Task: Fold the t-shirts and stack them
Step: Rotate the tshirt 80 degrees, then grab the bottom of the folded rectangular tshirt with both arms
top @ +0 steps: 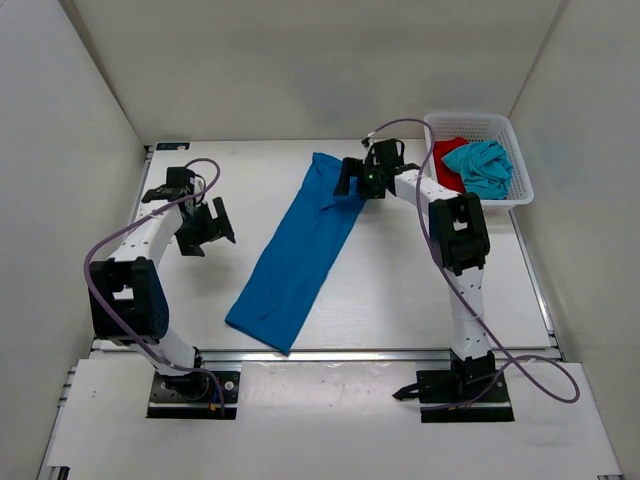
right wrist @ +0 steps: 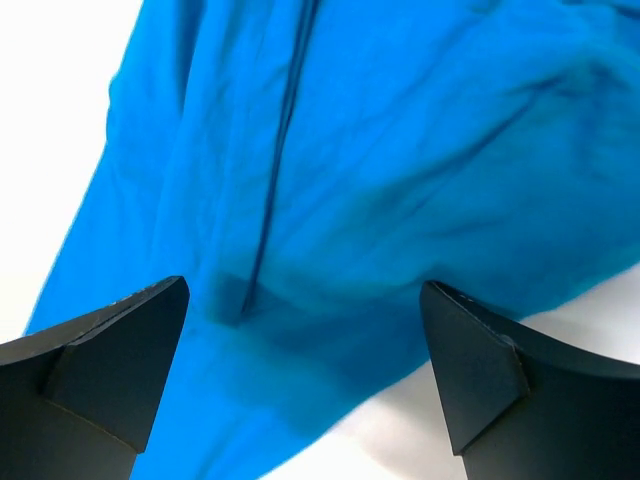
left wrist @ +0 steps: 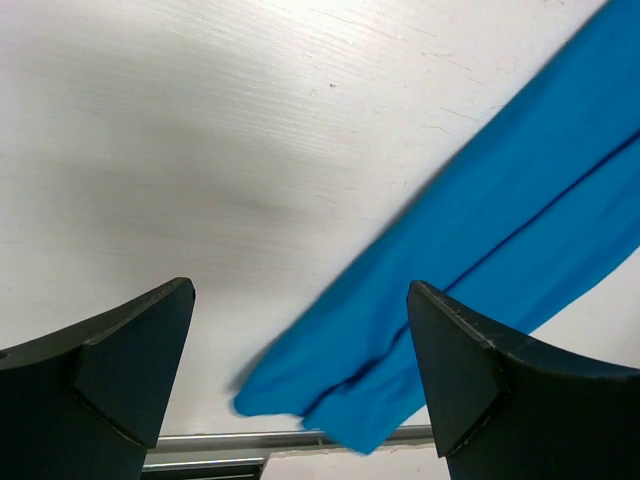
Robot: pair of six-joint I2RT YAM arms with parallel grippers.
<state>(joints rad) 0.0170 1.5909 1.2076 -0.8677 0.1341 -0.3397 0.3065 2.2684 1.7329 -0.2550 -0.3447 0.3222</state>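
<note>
Table (top: 400,290): white.
Blue shirt (top: 295,255): long strip lying across the centre, 12 to 7 o'clock.
Basket (top: 520,170): 2 o'clock corner, holds the crumpled teal shirt (top: 482,165) and red shirt (top: 447,165).
Right gripper (top: 352,182): released, over the strip's 12 o'clock end.
Left gripper (top: 205,232): released, 9 o'clock, beside the strip.

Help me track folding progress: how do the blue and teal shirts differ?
The blue shirt lies on the table, drawn out into a long flat strip; the teal shirt sits bunched in the basket. Blue lies alone; teal rests beside a red shirt. Both are cloth.
</note>
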